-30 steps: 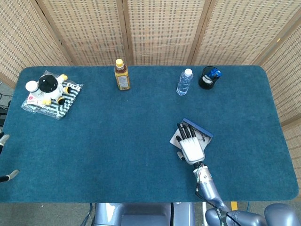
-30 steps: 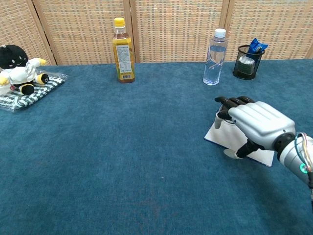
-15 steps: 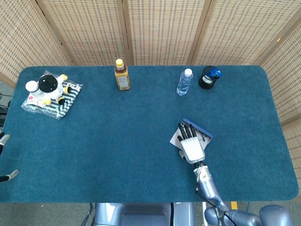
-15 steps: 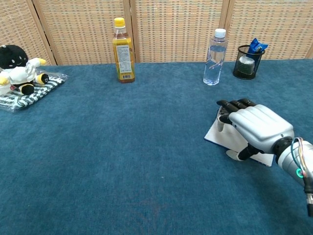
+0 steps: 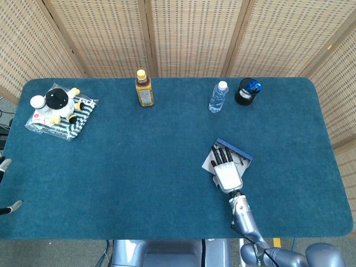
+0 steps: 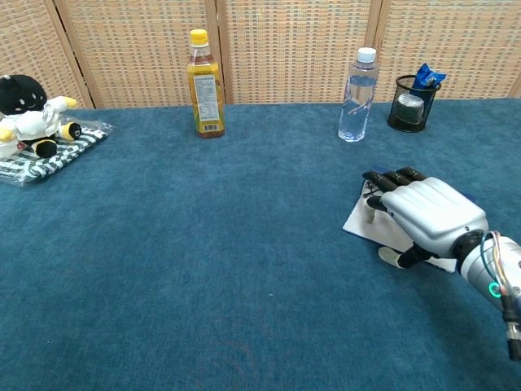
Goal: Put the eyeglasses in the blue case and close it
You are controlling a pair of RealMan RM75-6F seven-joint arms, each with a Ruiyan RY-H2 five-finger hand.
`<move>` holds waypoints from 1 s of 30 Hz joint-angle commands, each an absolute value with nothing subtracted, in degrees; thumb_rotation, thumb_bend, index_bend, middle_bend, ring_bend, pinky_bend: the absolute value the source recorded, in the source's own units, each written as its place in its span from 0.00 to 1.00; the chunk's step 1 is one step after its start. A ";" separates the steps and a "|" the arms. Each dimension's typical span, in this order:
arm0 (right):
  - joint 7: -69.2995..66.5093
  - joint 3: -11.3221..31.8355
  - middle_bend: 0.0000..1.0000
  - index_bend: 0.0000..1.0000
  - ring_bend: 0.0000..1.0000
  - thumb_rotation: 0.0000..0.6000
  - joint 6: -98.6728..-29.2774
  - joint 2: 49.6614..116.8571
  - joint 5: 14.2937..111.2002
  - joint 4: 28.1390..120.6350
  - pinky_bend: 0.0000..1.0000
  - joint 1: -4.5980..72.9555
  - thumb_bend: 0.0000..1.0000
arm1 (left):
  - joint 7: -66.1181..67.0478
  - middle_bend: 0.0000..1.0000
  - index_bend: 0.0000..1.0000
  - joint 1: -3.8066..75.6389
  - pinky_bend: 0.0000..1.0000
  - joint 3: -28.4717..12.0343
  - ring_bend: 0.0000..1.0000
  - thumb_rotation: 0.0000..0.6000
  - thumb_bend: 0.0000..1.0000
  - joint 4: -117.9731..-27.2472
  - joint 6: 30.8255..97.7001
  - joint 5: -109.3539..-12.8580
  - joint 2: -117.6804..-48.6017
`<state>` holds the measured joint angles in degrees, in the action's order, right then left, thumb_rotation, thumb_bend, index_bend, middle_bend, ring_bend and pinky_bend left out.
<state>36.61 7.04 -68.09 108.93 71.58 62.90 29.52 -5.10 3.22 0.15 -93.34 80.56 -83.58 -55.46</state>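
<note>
The blue case (image 5: pixel 236 149) lies open at the right of the table, its white inside (image 6: pixel 359 221) facing up. My right hand (image 5: pixel 227 173) lies palm down over it, with the dark fingertips (image 6: pixel 396 175) reaching to the case's far blue rim. A thin dark frame, apparently the eyeglasses (image 5: pixel 240 162), shows in the case just right of the fingers; the hand hides the remainder. In the chest view the right hand (image 6: pixel 431 216) covers most of the case, and nothing shows in its grip. My left hand's fingertips show at the far left edge of the head view.
A yellow-capped bottle (image 5: pixel 144 89), a clear water bottle (image 5: pixel 218 97) and a black mesh cup (image 5: pixel 247 92) stand along the far edge. A plush toy on a striped cloth (image 5: pixel 58 108) sits at the far left. Wicker screens stand behind the table.
My right hand has drawn back slightly toward me and to the right, sitting lower over the case. The case has barely moved.
</note>
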 commanded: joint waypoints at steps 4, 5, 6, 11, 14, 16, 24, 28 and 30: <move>36.50 7.48 0.00 0.38 0.00 1.00 -68.61 108.60 72.01 63.02 0.04 29.41 0.54 | -4.97 0.00 0.00 3.25 0.00 0.16 0.00 1.00 0.00 -93.38 80.52 -83.61 -55.50; 36.44 7.59 0.00 0.38 0.00 1.00 -68.69 108.54 72.06 63.00 0.04 29.41 0.54 | -4.94 0.00 0.00 3.26 0.00 0.16 0.00 1.00 0.00 -93.38 80.50 -83.60 -55.50; 36.40 7.71 0.00 0.38 0.00 1.00 -68.77 108.48 72.10 62.96 0.04 29.41 0.54 | -4.90 0.00 0.00 3.26 0.00 0.17 0.00 1.00 0.00 -93.39 80.49 -83.59 -55.51; 35.77 8.56 0.00 0.38 0.00 1.00 -69.05 108.22 72.13 62.40 0.04 29.45 0.54 | -4.73 0.00 0.00 3.29 0.00 0.20 0.00 1.00 0.00 -93.41 80.41 -83.58 -55.56; 35.35 9.00 0.00 0.38 0.00 1.00 -69.00 108.07 72.01 62.20 0.04 29.50 0.54 | -4.66 0.00 0.00 3.30 0.00 0.18 0.00 1.00 0.00 -93.44 80.36 -83.50 -55.57; 35.01 9.42 0.00 0.38 0.00 1.00 -69.19 107.92 71.99 62.16 0.04 29.54 0.54 | -4.61 0.00 0.00 3.31 0.00 0.16 0.00 1.00 0.00 -93.44 80.33 -83.44 -55.58; 34.76 10.73 0.00 0.38 0.00 1.00 -68.30 107.23 70.91 62.10 0.04 29.98 0.54 | -4.43 0.00 0.00 3.35 0.00 0.17 0.00 1.00 0.00 -93.53 80.25 -83.39 -55.62; 34.97 11.00 0.00 0.38 0.00 1.00 -67.36 107.35 70.17 61.61 0.04 30.27 0.54 | -4.39 0.00 0.00 3.36 0.00 0.18 0.00 1.00 0.00 -93.52 80.22 -83.38 -55.63; 35.06 11.04 0.00 0.39 0.00 1.00 -67.09 107.51 70.00 61.20 0.04 30.40 0.54 | -4.39 0.00 0.00 3.39 0.00 0.18 0.00 1.00 0.00 -93.52 80.17 -83.39 -55.63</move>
